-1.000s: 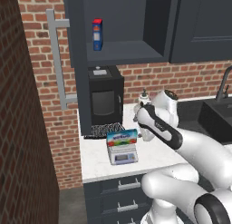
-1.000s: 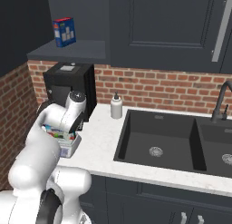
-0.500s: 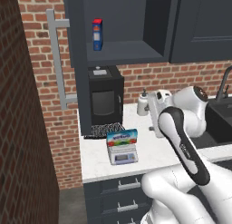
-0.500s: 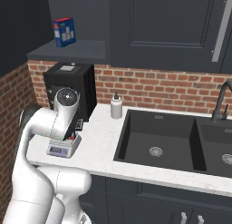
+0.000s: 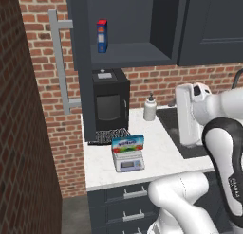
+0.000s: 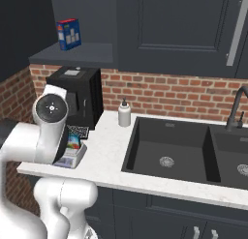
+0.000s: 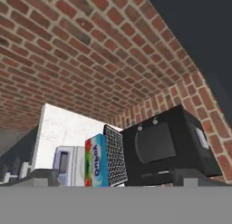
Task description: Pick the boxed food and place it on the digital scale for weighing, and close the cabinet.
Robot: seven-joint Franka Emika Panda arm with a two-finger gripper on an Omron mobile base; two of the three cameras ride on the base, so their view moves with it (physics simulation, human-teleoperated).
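Since the wide, flat light-blue boxed food [image 5: 128, 143] stands upright on its long edge on the small square silver-grey digital scale [image 5: 129, 162], near the front left of the white counter [image 5: 161, 148], the weighing part of the task appears complete. In the hand view the same box [image 7: 95, 160] sits on the far part of the scale platform, between the display panel of the scale [image 7: 67, 162] and a dark mesh mat [image 7: 115, 155] under the black boxy coffee machine [image 7: 170, 148].

Remaining step, by judgement: close the dark navy-grey wall cabinet [image 5: 137, 27]. Its door [image 5: 80, 62] stands swung wide open to the left, edge-on to the left base camera, with the long grey bar handle [image 5: 59, 67] on its outer face toward the brick wall [image 5: 28, 133]. A tall narrow red-and-blue box [image 5: 101, 36] remains on the cabinet shelf, set back from the door's path.

The gripper's fingers are released and spread wide, holding nothing; the tips [image 7: 27, 175] point toward the counter corner and backsplash.

To perform the step well:
1. Raise the hand clear of the coffee machine and the boxed food before moving left.
2. Contact the door on its outer face, near the free edge.
3. Push in an arc about the hinge until the door meets the cabinet front.
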